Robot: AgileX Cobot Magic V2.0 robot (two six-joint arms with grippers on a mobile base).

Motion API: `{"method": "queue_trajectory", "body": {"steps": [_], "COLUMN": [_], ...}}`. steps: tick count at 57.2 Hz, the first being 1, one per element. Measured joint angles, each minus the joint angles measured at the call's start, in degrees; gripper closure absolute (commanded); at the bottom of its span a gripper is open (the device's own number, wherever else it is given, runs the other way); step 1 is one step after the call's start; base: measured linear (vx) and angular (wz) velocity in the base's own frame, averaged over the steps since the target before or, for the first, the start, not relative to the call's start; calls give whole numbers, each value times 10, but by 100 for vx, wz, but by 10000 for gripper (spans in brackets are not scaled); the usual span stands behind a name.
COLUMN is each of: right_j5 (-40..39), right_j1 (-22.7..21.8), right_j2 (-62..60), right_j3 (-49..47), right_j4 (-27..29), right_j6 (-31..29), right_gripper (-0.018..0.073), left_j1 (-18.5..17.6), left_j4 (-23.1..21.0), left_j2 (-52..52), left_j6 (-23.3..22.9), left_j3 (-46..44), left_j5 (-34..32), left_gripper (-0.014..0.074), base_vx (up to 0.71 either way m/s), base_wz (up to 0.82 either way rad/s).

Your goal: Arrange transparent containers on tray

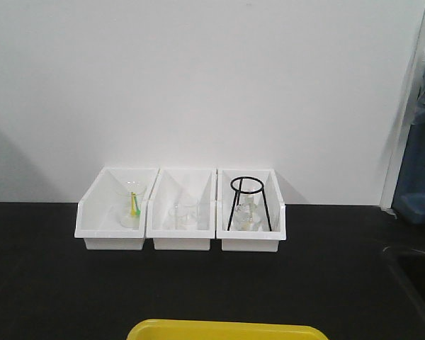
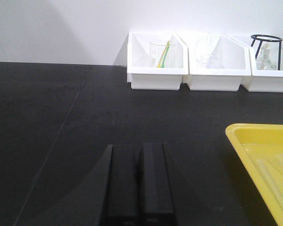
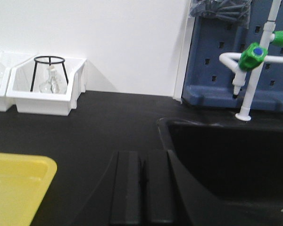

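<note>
The yellow tray [image 1: 227,331] sits at the near edge of the black bench, only its far rim showing in the front view. In the left wrist view the tray [image 2: 247,134] lies to the right, and faint slim clear containers [image 2: 272,172] lie flat on its floor, hard to make out. My left gripper [image 2: 137,145] is shut with nothing in it, low over the bench left of the tray. My right gripper [image 3: 141,153] is shut and empty too, right of the tray [image 3: 19,165]. Neither gripper shows in the front view.
Three white bins stand against the back wall: the left bin [image 1: 92,212] holds a beaker with a yellow-green stick, the middle bin [image 1: 159,212] clear glassware, the right bin [image 1: 276,216] a black wire tripod over a flask. A black sink [image 3: 226,155], a tap [image 3: 250,56] and a blue pegboard [image 3: 217,47] lie to the right.
</note>
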Motion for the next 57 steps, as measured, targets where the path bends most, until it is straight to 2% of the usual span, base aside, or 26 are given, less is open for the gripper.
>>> {"method": "queue_trajectory", "body": {"steps": [4,9,25,57], "right_j5": [-25,-15,-11,-11], "right_j1": [4,15,22,22], "right_j2": [-8,-8,-10,-10], "right_j3": [36,50,51,51], "right_j4": [0,0,18,19], "right_j6": [1,7,35,39], "right_gripper": [571,571,571,571], "left_j1": [0,0,0,0], "left_j4": [0,0,0,0], "left_j2": [-1,-1,-1,-1], "left_j6": [0,0,0,0], "left_j3": [0,0,0,0], "left_j5": [0,2,4,4], "left_gripper": [604,604,604,604], "base_vx": [0,0,0,0], "base_wz": [0,0,0,0]}}
